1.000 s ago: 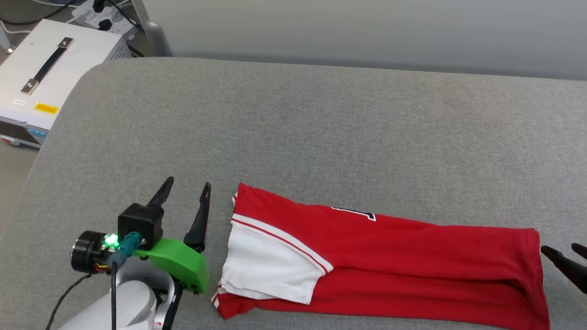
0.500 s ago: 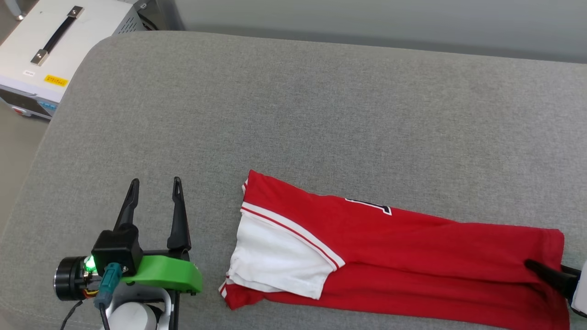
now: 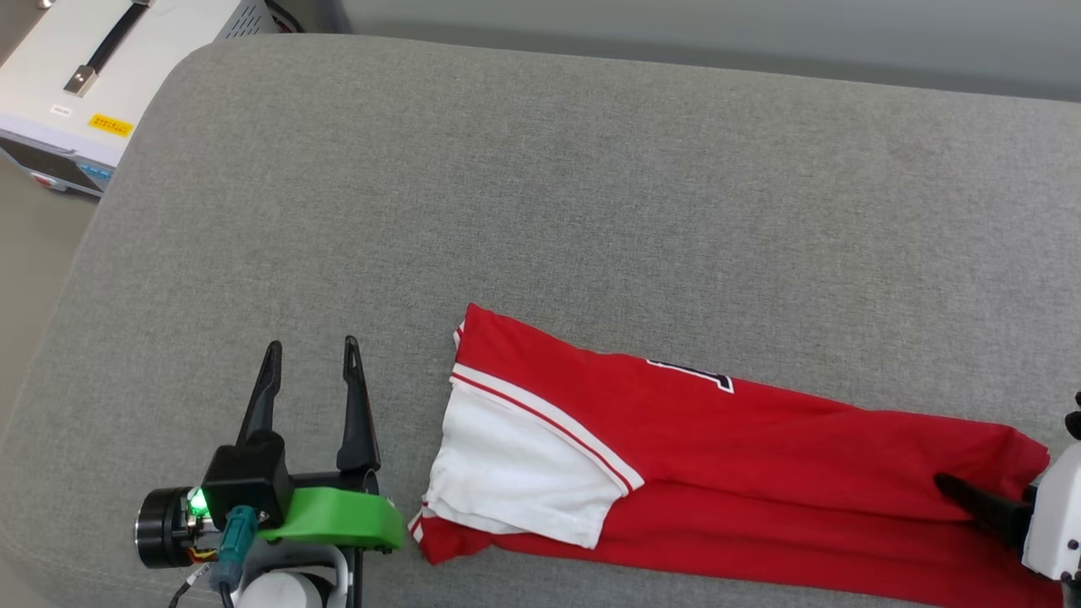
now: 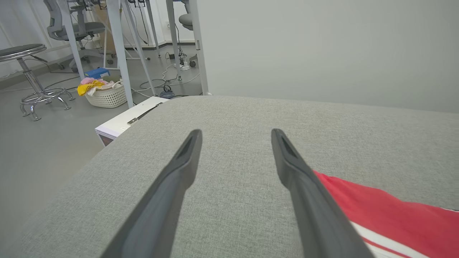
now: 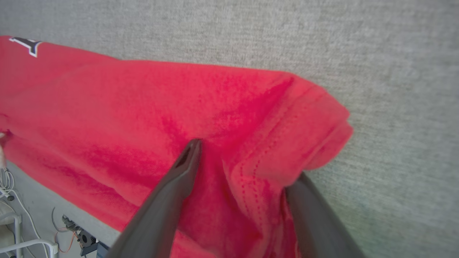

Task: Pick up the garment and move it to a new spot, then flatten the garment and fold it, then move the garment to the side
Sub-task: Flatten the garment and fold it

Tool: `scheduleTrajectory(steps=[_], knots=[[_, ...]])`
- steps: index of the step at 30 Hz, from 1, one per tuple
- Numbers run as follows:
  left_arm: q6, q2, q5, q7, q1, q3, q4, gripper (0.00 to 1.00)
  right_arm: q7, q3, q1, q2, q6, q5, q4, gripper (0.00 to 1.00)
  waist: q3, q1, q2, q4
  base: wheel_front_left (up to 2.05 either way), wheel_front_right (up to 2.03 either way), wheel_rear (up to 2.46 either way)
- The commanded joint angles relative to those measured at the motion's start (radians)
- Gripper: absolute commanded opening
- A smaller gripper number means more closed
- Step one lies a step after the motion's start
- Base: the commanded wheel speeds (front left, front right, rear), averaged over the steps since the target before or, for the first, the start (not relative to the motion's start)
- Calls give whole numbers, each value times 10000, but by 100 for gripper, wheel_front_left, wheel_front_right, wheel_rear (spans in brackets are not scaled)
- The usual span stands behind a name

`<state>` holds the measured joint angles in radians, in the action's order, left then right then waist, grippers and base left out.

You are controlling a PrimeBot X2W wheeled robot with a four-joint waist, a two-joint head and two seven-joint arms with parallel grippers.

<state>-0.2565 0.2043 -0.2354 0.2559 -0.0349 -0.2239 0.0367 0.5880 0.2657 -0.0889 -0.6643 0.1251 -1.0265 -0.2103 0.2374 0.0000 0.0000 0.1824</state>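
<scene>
Head view: the cam itself has tipped since a sec ago, so the whole scene slid in frame; ignore that. The real change is the R tool [image 3: 984, 483]. It hung clear of the shirt [image 3: 760, 456], just off the hem end. Now one finger lies on the red cloth there, the other hard to make out at the frame edge. The L tool [image 3: 311, 344] has swung from a slant toward the shirt to straight ahead, and its gap to the collar end looks wider. Its fingers are spread w/ nothing in them, shirt off to its right, not touching. The shirt lies on the desk [image 3: 591, 169] as a long narrow strip, white sleeve on top at the end nearest the L tool. A white box [image 3: 51, 93] sits off the desk corner, ahead-left of the L tool. L wrist view: both fingers wide apart over bare desk, red cloth w/ white trim beside the right-hand finger, no contact. R wrist view: fingers spread wide, hem corner bunched b/w them, one finger on the cloth and the other's tip behind the bulging hem. It isn't clenched yet, so nothing is gripped. Meaning, prob: the lengthwise fold is done and the R tool is set to pinch the hem for a crosswise fold toward the collar. The move to the side is not yet done.
</scene>
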Motion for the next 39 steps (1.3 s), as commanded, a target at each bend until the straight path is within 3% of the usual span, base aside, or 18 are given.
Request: scheduleTrajectory(steps=[1,2,3,4,12,14,15,25,32,39], knots=[[171,-203,244,58,189,151,-42,100,37,672,193,533,56,-165,-228,100,-10,0,0,-23,0,0,0],[272,-299,339,58,213,229,-56,100,-34,744,168,522,56,-181,-267,49,-20,0,0,-37,0,0,0],[375,-371,449,58,240,293,-81,100,-122,804,138,513,56,-195,-299,17,-34,0,0,-57,0,0,0],[490,-462,569,58,275,380,-107,100,-258,860,103,494,56,-192,-336,0,-59,0,0,-80,0,0,0],[1088,-887,1206,58,485,966,-160,100,-1102,651,-101,-129,56,-364,-556,0,-380,0,0,-207,0,0,0],[1191,-943,1341,58,528,1068,-151,100,-1271,518,-101,-371,56,-377,-653,0,-472,0,0,-227,0,0,0],[1312,-1004,1542,59,604,1171,-187,100,-1481,313,-52,-803,56,-222,-903,0,-603,0,0,-250,0,0,0],[1571,-1086,1966,59,784,1235,-319,100,-1751,-280,278,-1436,56,178,-1467,0,-979,0,0,-351,0,0,0],[1667,-1064,2042,59,935,1333,-406,100,-1528,-455,812,-1408,56,-272,-51,0,-1195,0,0,-407,0,0,0],[1746,-1130,2103,59,886,1272,-429,100,-849,-159,849,-848,56,-696,1973,0,-1185,0,0,-327,0,0,0]])
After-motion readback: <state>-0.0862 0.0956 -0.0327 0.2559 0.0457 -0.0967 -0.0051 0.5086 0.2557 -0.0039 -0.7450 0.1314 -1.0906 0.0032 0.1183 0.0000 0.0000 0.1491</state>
